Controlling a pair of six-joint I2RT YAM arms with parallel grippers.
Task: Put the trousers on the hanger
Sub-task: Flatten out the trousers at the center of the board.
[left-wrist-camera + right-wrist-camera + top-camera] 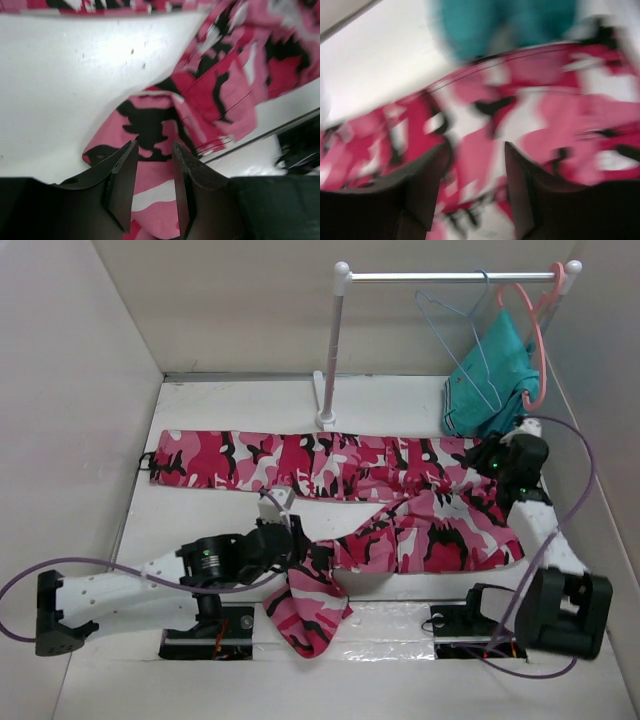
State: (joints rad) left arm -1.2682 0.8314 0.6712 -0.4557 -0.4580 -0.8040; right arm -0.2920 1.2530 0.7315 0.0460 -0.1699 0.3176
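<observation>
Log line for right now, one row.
left gripper: open above trousers | right gripper: open above trousers | hanger: hanging on rail

Trousers (pixel 330 465), centre of frame: camouflage pattern in pink, red, white and black. Hanger (pixel 470 340), upper right: light-blue wire. Garment (pixel 492 380) beneath it: plain teal. Second hanger (pixel 541 350): salmon pink. Desk (pixel 220 405): white. Cable (pixel 100 562), lower left: purple.

A white table (pixel 220 410) is enclosed by plain beige walls: a left panel (pixel 60 390), a back panel (pixel 230 300) and a right panel (pixel 612 360). A garment rail (pixel 325 420), with a metal bar (pixel 450 277) on white posts (pixel 332 350), is set toward the table's far right. Soft, even light is cast throughout.
</observation>
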